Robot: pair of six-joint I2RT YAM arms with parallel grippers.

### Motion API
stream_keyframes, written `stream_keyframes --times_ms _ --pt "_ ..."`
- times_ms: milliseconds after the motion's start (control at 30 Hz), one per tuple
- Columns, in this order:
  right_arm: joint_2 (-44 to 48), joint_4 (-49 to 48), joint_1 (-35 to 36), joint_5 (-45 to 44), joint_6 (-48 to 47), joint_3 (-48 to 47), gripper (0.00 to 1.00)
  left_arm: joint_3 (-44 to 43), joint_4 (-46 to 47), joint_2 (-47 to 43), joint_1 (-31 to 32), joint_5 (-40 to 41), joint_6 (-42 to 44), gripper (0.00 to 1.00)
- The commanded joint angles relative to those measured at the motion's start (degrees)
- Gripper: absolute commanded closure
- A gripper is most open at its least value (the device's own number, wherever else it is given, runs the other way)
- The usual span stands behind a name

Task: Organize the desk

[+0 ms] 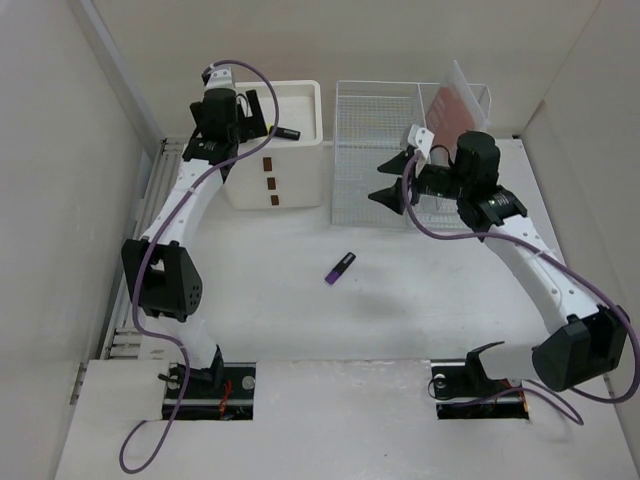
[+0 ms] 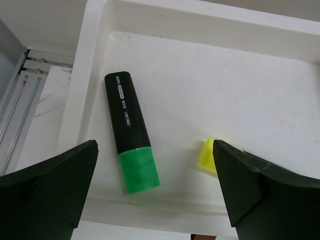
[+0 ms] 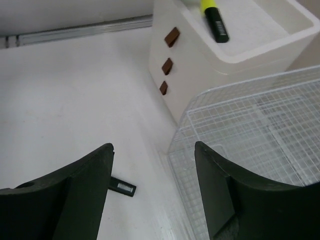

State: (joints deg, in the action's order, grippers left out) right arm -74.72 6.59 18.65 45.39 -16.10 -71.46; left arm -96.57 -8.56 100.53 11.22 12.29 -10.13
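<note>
Overhead first. Desk [image 1: 300,320] spread under everything, grey rail [image 1: 138,300] down its left edge. Left gripper [image 1: 252,112] over the tray top of the cream drawer box [image 1: 285,170] at the far left of the desk, fingers spread, nothing visibly held. Right gripper [image 1: 388,180] just in front of the white wire rack [image 1: 375,130], fingers apart, nothing between them. Reddish flat item [image 1: 455,105] upright in the rack's far-right compartment. Purple highlighter [image 1: 340,267] flat on the desk mid-table, well apart from both grippers.

Next, left wrist. Left gripper [image 2: 155,147] wide open, both dark fingers [image 2: 50,190] low in the view, clear of everything. Green highlighter [image 2: 131,132] flat on the tray floor between them, black body, green cap toward the camera, untouched. Yellow highlighter [image 2: 206,156] partly hidden behind the other finger, only a yellow end visible. Strip of desk [image 2: 47,110] and rail [image 2: 15,100] at left.

Lastly, right wrist. Right gripper [image 3: 152,150] open and empty above the desk [image 3: 65,100]. Drawer box [image 3: 200,75] ahead, three brown handles [image 3: 167,65] on its front, yellow highlighter [image 3: 215,22] in its tray. Wire rack [image 3: 250,130] at right, just beside the box. Purple highlighter [image 3: 122,186] on the desk, only its dark labelled end showing past one finger.
</note>
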Motion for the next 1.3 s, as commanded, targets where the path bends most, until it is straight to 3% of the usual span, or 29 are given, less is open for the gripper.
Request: stream_keyframes --times_ms 0,167,333,533,700,1033,1267 --pt "-2.35 8.05 -0.37 11.99 -15.06 -2.53 0.29 -0.63 2.75 -5.69 -0.76 -2.45 0.29 0.01" --pt "-9.90 31.86 -0.37 18.77 -51.04 -5.79 0.31 9.28 8.28 -16.21 -0.76 -11.13 0.29 0.00" --pt "-13.25 34.46 3.92 12.12 -65.34 -2.38 0.32 23.25 16.72 -27.03 0.72 -21.51 1.07 0.00" --pt "-15.89 29.28 11.74 0.78 -66.08 0.88 0.32 31.69 21.72 -36.08 3.80 -26.62 3.19 0.00" --pt "-19.32 23.39 19.83 -11.54 -62.75 2.03 0.34 41.28 31.31 -44.71 5.04 -24.60 4.59 0.00" --pt "-28.99 20.66 21.69 -22.61 -56.59 -1.04 0.40 41.29 28.68 -46.13 5.04 -16.08 1.34 0.00" --pt "-32.85 21.18 22.30 -26.31 -54.84 -2.72 0.41 40.76 28.68 -47.18 5.04 -14.84 0.81 0.00"
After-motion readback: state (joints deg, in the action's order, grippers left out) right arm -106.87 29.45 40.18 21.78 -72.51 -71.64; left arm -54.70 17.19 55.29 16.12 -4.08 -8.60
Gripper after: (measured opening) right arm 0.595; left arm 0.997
